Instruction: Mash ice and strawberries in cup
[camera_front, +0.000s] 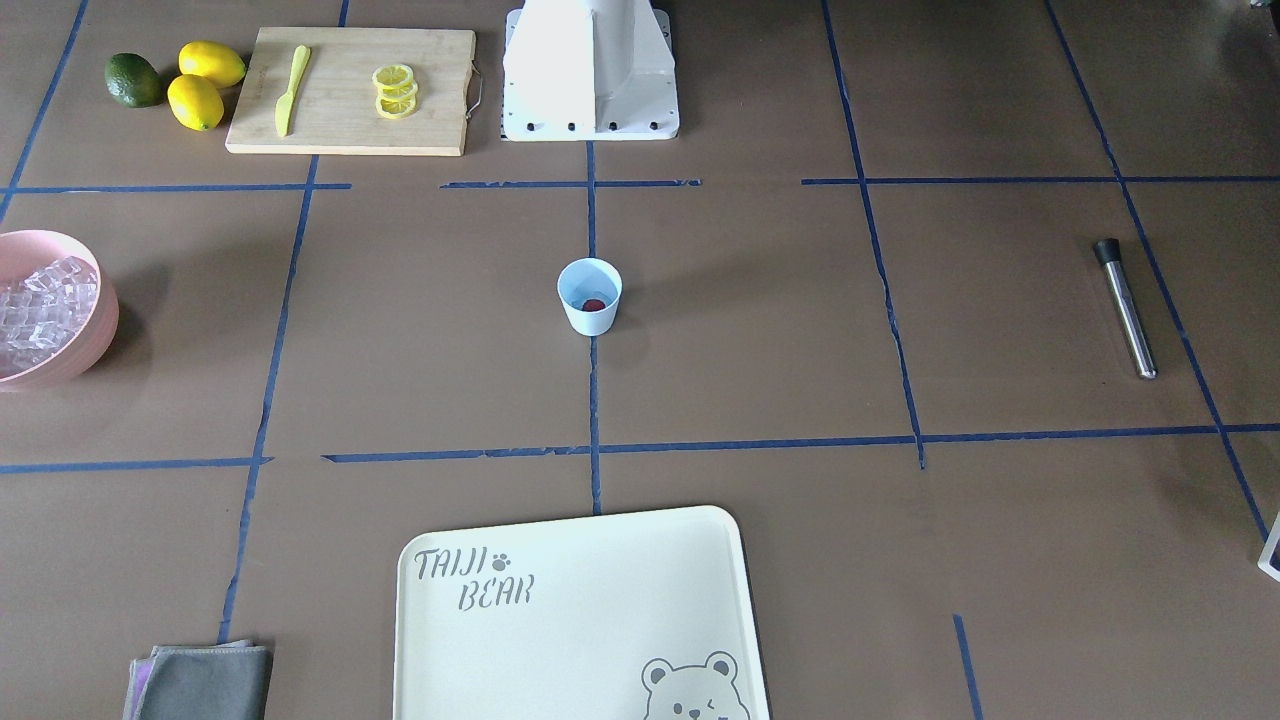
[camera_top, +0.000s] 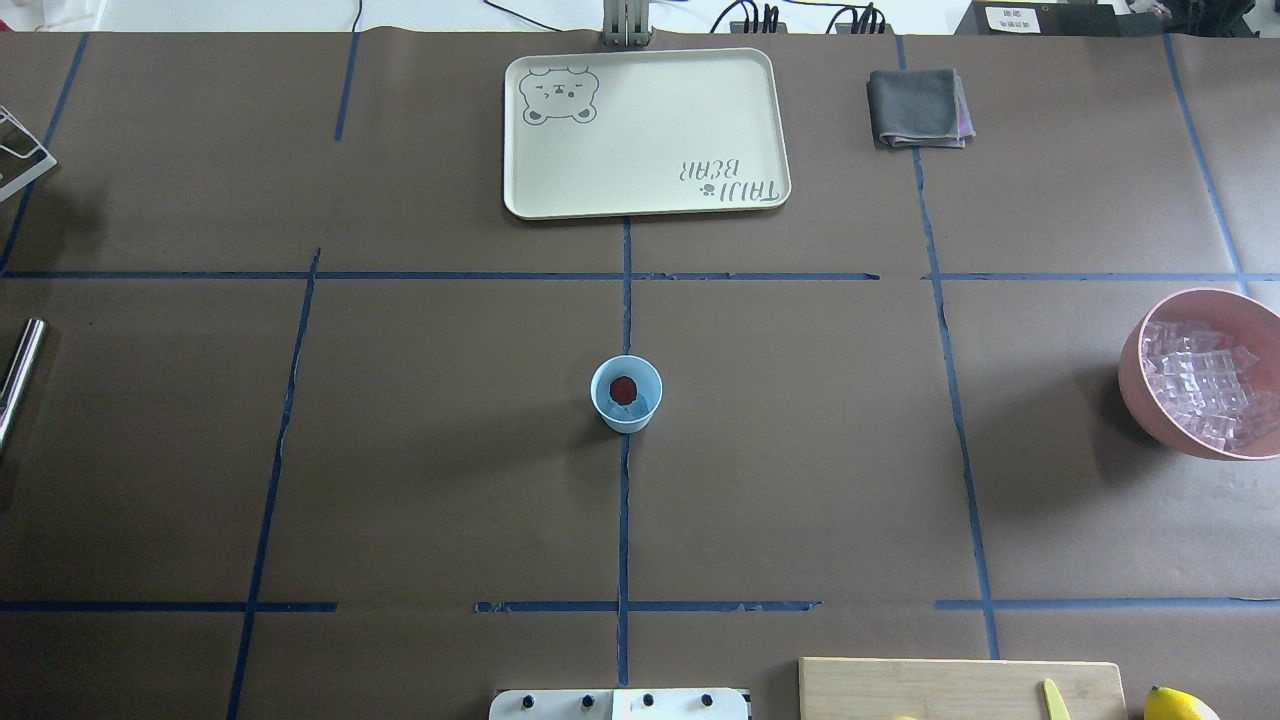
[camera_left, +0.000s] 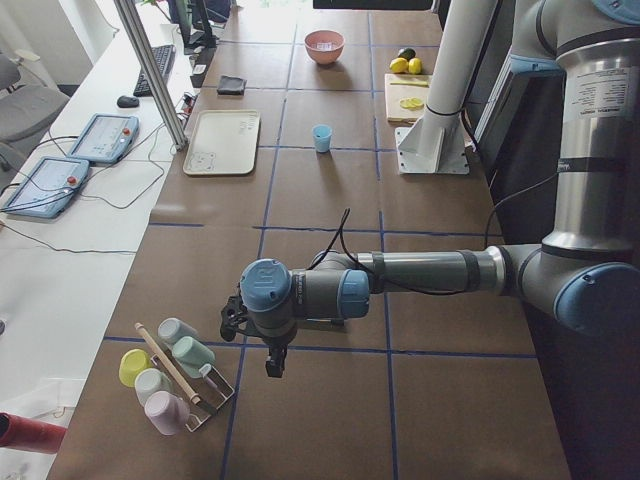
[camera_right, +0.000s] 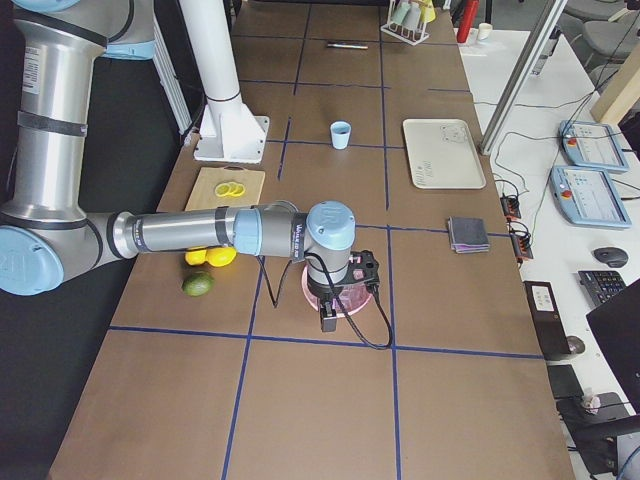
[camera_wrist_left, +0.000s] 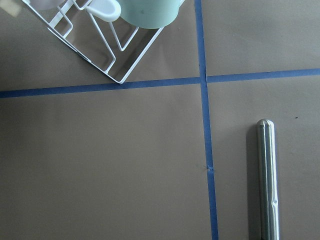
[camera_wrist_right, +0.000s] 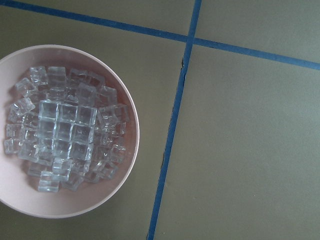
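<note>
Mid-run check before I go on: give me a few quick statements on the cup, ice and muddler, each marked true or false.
1. The strawberry sits inside the cup. True.
2. The muddler stands upright in the cup. False: it lies flat on the table, well apart from the cup.
3. Lemon slices lie on the cutting board. True.
4. The ice is piled on the cutting board. False: it fills the pink bowl.

Left arm (camera_left: 420, 272) and right arm (camera_right: 190, 232) each reach out low and level.
</note>
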